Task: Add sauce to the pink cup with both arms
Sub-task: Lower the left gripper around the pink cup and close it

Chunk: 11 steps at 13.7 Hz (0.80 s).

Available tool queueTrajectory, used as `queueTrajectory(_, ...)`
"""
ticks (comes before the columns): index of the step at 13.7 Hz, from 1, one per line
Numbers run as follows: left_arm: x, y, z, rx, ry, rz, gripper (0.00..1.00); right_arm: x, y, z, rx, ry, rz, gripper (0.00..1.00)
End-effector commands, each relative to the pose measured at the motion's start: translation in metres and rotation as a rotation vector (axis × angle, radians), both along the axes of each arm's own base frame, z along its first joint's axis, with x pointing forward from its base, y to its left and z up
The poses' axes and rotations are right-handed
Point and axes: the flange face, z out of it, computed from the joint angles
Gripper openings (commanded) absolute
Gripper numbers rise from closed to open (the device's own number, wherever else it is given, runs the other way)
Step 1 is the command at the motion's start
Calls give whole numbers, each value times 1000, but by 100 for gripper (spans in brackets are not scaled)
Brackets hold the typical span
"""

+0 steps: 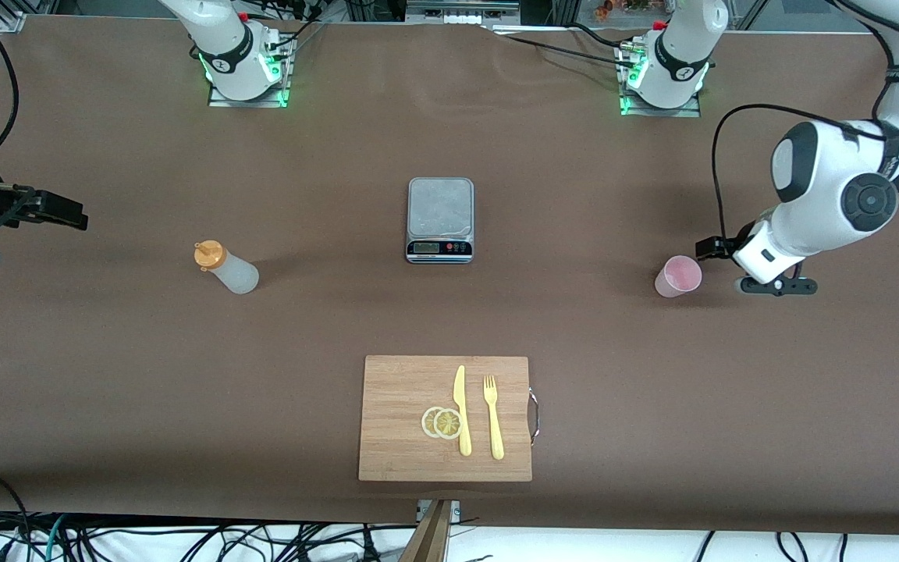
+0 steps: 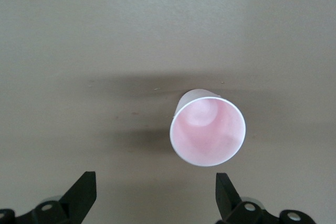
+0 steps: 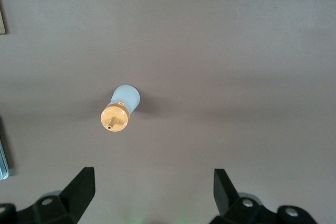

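The pink cup [image 1: 678,276] stands upright near the left arm's end of the counter [image 1: 106,406], with nothing in it. The sauce [image 1: 227,268], a whitish bottle with an orange cap, stands toward the right arm's end. The left hand [image 2: 155,195] hangs wide open over the cup, holding nothing. The right hand [image 3: 152,192] hangs wide open over the sauce, holding nothing.

Brown matte cover [image 1: 574,195] spread over whole table, faintly wrinkled toward arm bases' edge. Light even, from overhead; soft shadows on cover. Along edge nearest front camera, pale floor strip with tangled black cables [image 1: 184,538] plus one teal cable. Wooden post [image 1: 430,535] rose at middle of that edge, metal bracket at top. Past edge by arm bases, aluminium frame pieces [image 1: 449,12] and dark clutter, details unclear.
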Motion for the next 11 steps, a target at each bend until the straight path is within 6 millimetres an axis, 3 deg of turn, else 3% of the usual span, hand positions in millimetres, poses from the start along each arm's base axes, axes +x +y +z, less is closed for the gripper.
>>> queueTrajectory(1, 3, -8, -14, -11, -6, -12, 100, 1, -2, 4, 7, -5, 7, 100)
queueTrajectory(11, -12, -9, -54, 21, 16, -39, 100, 2, -1, 4, 9, -6, 20, 100)
